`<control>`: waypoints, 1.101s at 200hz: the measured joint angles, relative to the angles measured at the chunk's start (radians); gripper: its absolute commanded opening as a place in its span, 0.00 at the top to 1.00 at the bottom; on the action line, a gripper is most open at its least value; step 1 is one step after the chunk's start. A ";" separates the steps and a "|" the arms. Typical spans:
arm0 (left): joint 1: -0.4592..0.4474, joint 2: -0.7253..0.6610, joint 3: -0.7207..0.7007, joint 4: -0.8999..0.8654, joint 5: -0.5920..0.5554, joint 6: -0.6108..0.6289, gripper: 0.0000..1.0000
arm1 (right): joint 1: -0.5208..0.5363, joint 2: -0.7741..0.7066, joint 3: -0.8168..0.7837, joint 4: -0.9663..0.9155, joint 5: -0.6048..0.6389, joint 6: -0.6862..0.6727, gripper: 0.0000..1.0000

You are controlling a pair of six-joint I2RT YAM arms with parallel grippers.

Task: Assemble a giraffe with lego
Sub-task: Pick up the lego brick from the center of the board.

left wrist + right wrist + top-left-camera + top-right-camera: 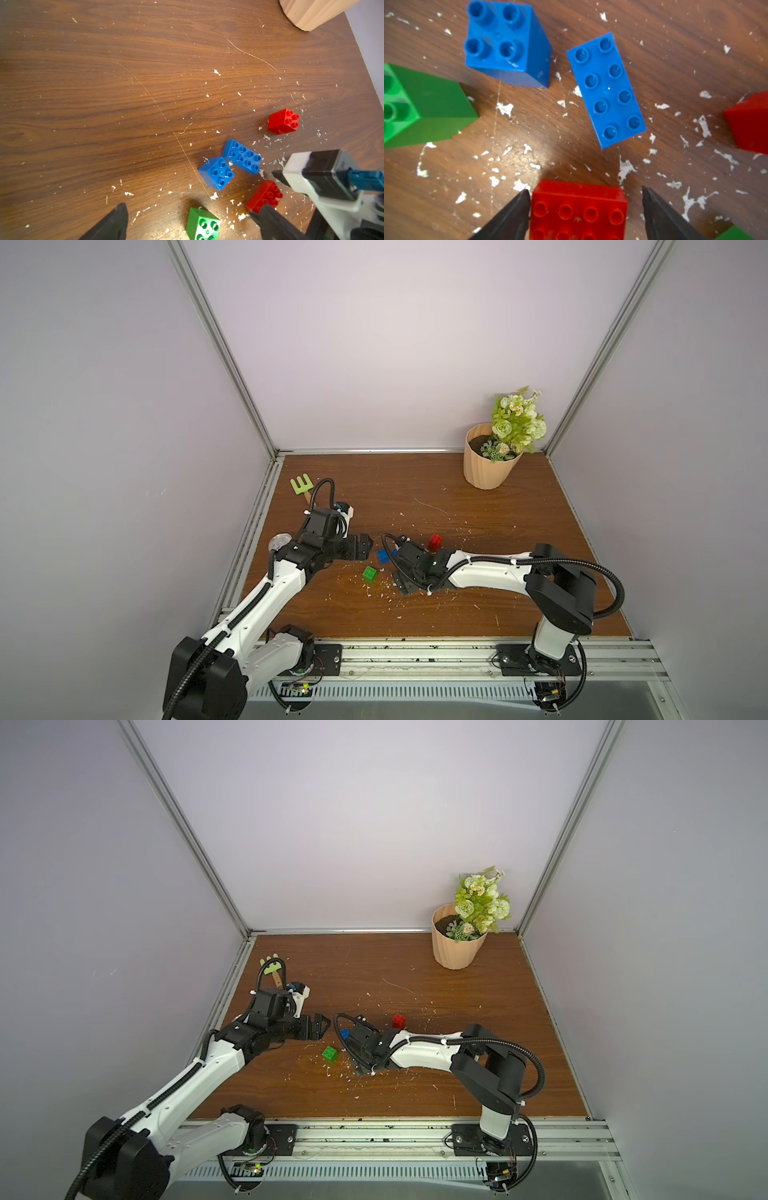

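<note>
Judging from both top views, no giraffe stands yet: a green brick point(369, 573), blue bricks point(383, 556) and a red square point(435, 541) lie loose on the counter point(415, 489) between the arms. The left wrist view shows the left pincer point(191, 207) wide, hovering over the green brick. The right wrist view shows the right pincer point(585, 188) spread astride the red oblong point(578, 209), one finger perhaps touching, the other clear. Next, probably: close squarely, lift, then seat it on leg bricks.

Loose lego bricks point(606, 89), blue, red, green, unjoined, studs up.
</note>
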 measured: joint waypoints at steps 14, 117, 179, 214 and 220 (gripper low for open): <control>0.001 0.000 0.000 0.000 0.005 0.000 0.00 | 0.000 0.000 0.000 -0.002 -0.001 -0.001 0.18; 0.002 0.010 0.000 0.000 0.012 0.000 0.00 | 0.000 -0.001 -0.022 -0.006 -0.024 -0.006 0.33; 0.003 0.019 0.000 0.000 0.017 0.000 0.00 | 0.000 -0.012 -0.006 -0.057 -0.005 -0.015 0.33; 0.011 0.029 0.000 0.001 0.024 -0.002 0.01 | -0.019 -0.018 0.033 -0.084 -0.002 -0.044 0.33; 0.011 0.031 0.000 0.001 0.027 -0.002 0.00 | -0.025 -0.022 0.040 -0.090 -0.003 -0.053 0.33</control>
